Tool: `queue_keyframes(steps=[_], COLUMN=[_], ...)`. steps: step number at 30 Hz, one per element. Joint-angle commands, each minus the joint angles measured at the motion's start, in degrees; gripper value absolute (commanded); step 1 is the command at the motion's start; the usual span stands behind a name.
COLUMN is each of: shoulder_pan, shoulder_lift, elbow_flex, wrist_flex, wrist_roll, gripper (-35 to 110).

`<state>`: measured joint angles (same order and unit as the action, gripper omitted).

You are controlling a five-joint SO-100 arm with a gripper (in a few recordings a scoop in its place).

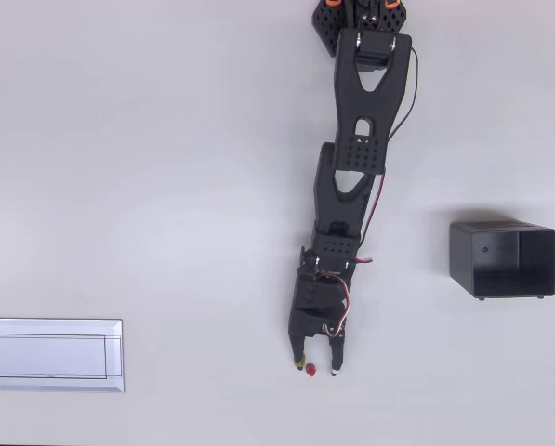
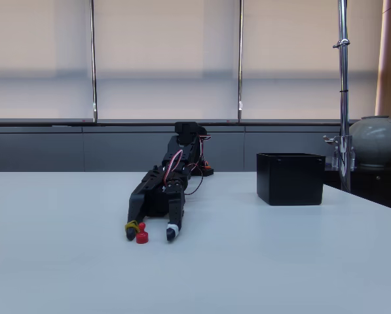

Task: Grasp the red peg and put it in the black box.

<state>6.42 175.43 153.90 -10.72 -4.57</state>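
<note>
The red peg (image 1: 310,370) (image 2: 141,236) stands on the white table, tiny and rounded. The black arm is stretched low over the table, and its gripper (image 1: 316,369) (image 2: 151,231) is open with the peg between its fingertips, close to the yellow-tipped finger (image 2: 131,228). The white-tipped finger (image 2: 172,230) stands apart from the peg on the other side. The black box (image 1: 504,259) (image 2: 290,178) sits open-topped on the table to the right of the arm, well away from the gripper.
A flat white rectangular tray (image 1: 51,354) lies at the left edge in the overhead view. A metal pole (image 2: 342,91) and a round grey vase (image 2: 377,140) stand behind the box at the right in the fixed view.
</note>
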Motion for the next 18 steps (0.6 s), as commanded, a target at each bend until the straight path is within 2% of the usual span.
queue_keyframes(steps=[1,10,18], shoulder_pan=[1.23,1.14,1.23], shoulder_lift=[2.64,4.04,3.78], elbow_flex=[6.24,8.09,8.00], wrist_flex=[-0.44,-0.53,4.22], wrist_roll=[-0.44,0.00,0.26], gripper=[22,21,21])
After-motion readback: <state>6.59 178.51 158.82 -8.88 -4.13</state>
